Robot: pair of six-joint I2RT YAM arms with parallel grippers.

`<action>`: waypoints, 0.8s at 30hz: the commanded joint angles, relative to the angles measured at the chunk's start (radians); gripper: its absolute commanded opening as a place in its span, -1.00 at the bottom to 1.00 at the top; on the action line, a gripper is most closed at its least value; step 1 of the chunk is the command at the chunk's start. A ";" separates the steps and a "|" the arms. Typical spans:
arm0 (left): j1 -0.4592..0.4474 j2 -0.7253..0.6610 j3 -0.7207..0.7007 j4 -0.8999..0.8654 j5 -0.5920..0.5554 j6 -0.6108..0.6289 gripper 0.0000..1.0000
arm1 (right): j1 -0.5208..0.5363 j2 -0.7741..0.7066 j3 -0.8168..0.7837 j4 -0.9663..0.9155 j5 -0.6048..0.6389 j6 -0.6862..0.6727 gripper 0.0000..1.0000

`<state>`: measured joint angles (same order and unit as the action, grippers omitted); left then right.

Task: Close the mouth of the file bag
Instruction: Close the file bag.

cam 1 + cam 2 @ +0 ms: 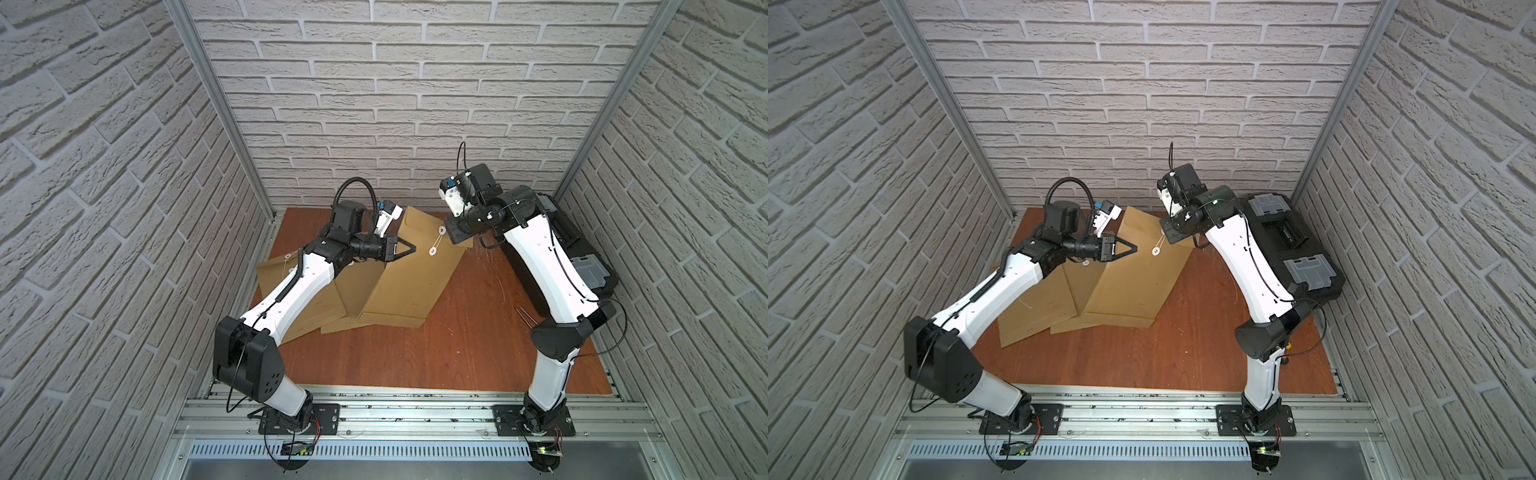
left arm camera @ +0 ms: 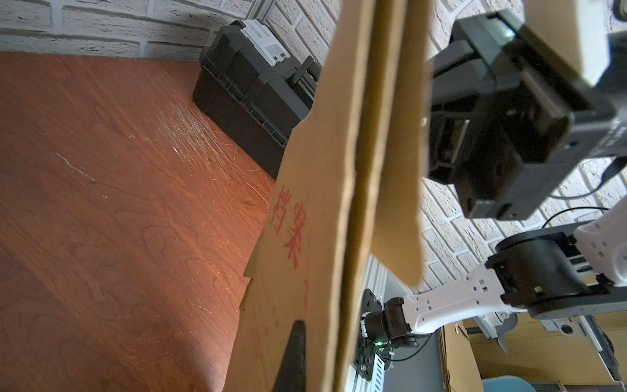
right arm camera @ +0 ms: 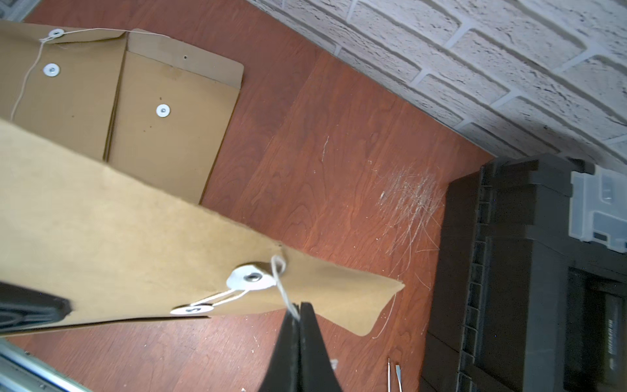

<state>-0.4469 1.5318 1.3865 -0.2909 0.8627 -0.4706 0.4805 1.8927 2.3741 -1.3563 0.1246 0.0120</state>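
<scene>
Right wrist view: my right gripper (image 3: 298,314) is pinched tight on the string (image 3: 279,275) by the file bag (image 3: 101,237) flap. My left gripper (image 1: 412,248) clamps the bag's side edge, its mouth end raised near the table (image 1: 415,365) far edge.

— what sort of place am i driving in?
— a lab test booth: brick-pattern panels (image 1: 374,104) on metal posts (image 1: 220,104), robot arms (image 1: 291,286) bolted to rails (image 1: 415,411), a wood board (image 1: 415,357) for a floor.
</scene>
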 commanded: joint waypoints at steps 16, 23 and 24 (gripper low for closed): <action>-0.029 0.000 0.034 0.044 -0.019 0.013 -1.00 | 0.010 -0.049 -0.114 0.211 -0.353 0.107 -0.95; -0.018 0.005 0.025 0.097 -0.020 -0.027 -1.00 | 0.003 -0.160 -0.368 0.367 -0.415 0.156 -0.95; -0.016 0.003 0.023 0.099 -0.020 -0.029 -1.00 | 0.000 -0.170 -0.396 0.383 -0.417 0.160 -0.95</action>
<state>-0.4675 1.5410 1.3891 -0.2886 0.8165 -0.4938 0.4793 1.7885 2.0277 -1.0855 -0.2340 0.1394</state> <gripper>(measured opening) 0.057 0.047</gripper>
